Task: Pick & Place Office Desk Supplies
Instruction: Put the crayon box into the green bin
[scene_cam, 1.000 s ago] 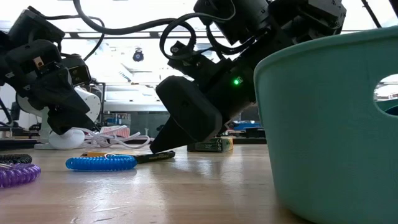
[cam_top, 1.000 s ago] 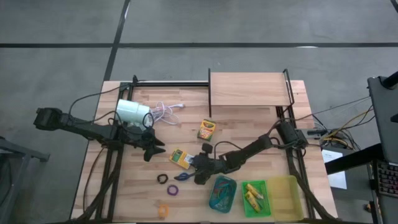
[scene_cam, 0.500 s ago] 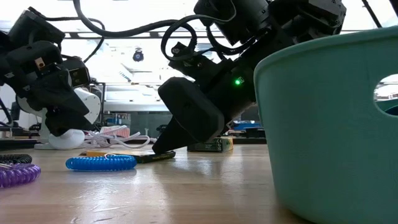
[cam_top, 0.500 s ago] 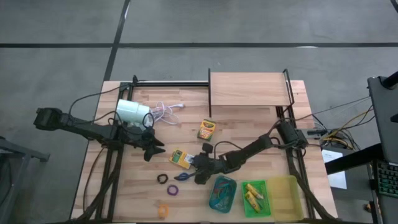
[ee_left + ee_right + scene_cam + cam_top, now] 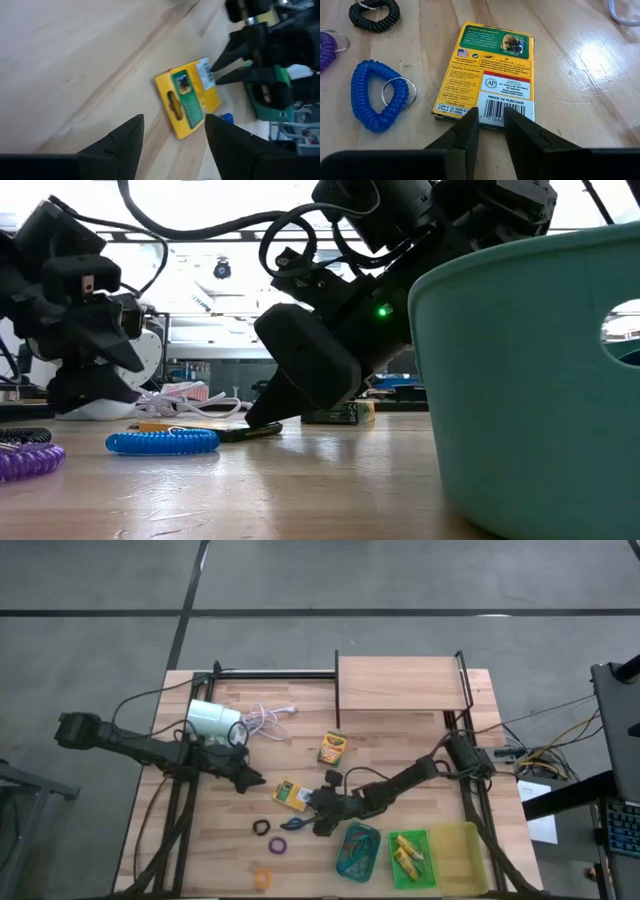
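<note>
Partly done — some supplies already in the teal tray (image 5: 356,851) and green tray (image 5: 409,858) by the table's near edge. Still out: crayon box (image 5: 487,73) mid-table, another box (image 5: 332,748), blue loop (image 5: 375,95), black loop (image 5: 374,12), purple loop (image 5: 278,847). Right gripper (image 5: 492,125) narrowly parted at the box's end, holding nothing; left gripper (image 5: 174,131) half open, empty, nearby.
</note>
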Robot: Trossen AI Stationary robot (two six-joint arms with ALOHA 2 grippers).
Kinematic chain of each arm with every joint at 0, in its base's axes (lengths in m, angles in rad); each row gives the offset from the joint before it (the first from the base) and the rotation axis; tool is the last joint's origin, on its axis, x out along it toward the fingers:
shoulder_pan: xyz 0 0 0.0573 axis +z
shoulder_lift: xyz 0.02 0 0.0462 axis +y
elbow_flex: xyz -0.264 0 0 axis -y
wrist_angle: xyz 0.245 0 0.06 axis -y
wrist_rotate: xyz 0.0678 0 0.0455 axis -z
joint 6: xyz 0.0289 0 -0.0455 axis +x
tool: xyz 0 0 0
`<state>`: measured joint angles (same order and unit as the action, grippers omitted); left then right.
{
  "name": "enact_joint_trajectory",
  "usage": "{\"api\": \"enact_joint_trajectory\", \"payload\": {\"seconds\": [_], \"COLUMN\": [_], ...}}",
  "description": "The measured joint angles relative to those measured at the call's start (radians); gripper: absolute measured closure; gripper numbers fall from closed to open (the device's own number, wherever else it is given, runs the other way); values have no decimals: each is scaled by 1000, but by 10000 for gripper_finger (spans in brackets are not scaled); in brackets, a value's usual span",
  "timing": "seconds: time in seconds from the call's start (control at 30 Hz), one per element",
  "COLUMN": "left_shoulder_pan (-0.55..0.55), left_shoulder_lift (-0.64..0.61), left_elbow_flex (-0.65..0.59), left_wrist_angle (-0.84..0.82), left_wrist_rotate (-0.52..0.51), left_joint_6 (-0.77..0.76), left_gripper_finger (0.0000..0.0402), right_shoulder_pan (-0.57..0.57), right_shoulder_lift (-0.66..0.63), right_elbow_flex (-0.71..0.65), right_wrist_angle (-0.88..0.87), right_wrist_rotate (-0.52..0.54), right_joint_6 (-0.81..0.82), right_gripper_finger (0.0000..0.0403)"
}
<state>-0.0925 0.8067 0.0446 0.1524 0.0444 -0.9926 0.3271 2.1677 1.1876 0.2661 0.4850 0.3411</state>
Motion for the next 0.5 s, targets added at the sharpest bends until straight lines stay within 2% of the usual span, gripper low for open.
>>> {"api": "enact_joint_trajectory", "payload": {"seconds": [0.13,0.3,0.5], "left_shoulder_pan": [0,0,0], "left_shoulder_lift": [71,187,337], "left_elbow_flex": [0,2,66], "left_wrist_angle": [15,114,149], "left_wrist_rotate": [0,-1,3], "left_joint_6": [-4,-4,-2], "left_gripper_finger": [186,186,186], "right_shoulder_pan": [0,0,0], "right_shoulder_lift": [0,0,0], "right_elbow_flex": [0,0,-1], "right_wrist_angle": [0,0,0], "right_wrist_rotate": [0,0,0], "right_joint_6": [0,0,0], "right_gripper_finger": [320,319,314]}}
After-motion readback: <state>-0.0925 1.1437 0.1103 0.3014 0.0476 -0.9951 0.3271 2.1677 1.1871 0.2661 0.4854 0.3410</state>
